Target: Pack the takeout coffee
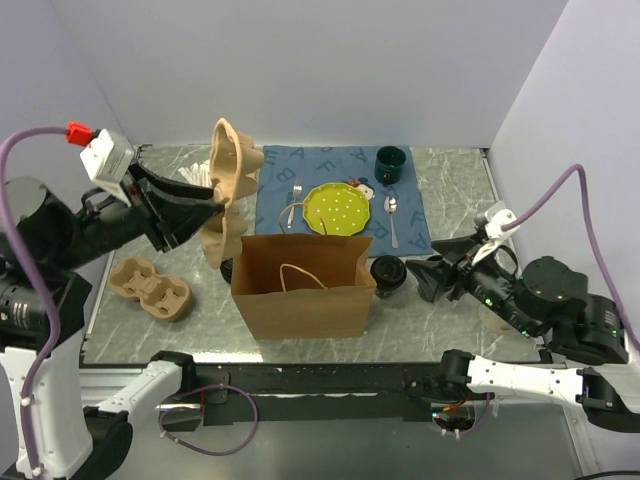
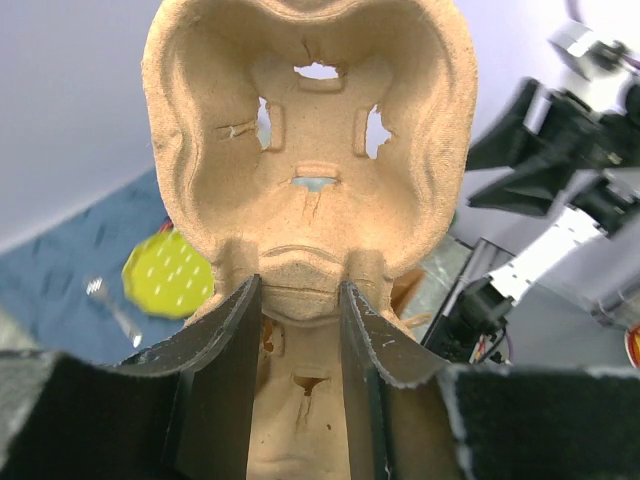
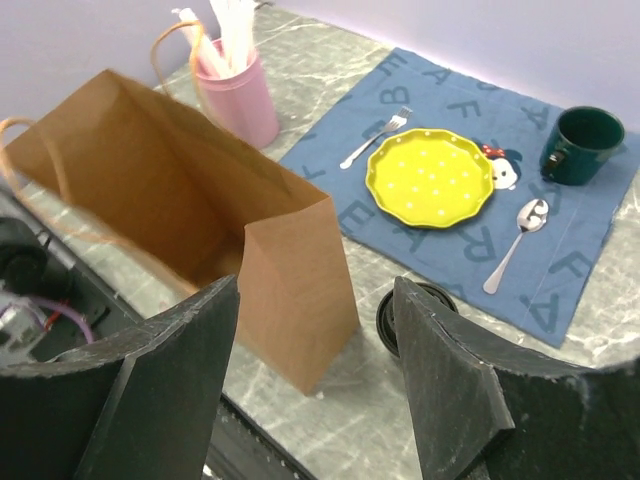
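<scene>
Marble table (image 1: 455, 185), lilac walls (image 1: 320, 70) | left fingers (image 2: 225, 380) pinching pulp carrier (image 2: 310, 130) | right fingers (image 3: 170, 380) spread

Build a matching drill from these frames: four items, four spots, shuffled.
Items
1 raised carrier
2 takeout coffee
3 green mug
4 yellow plate

Spots
A middle of blue mat
B held in left claw
C on table, right of paper bag
D far right corner of blue mat

Pairs: 1-B, 2-C, 3-D, 4-A
</scene>
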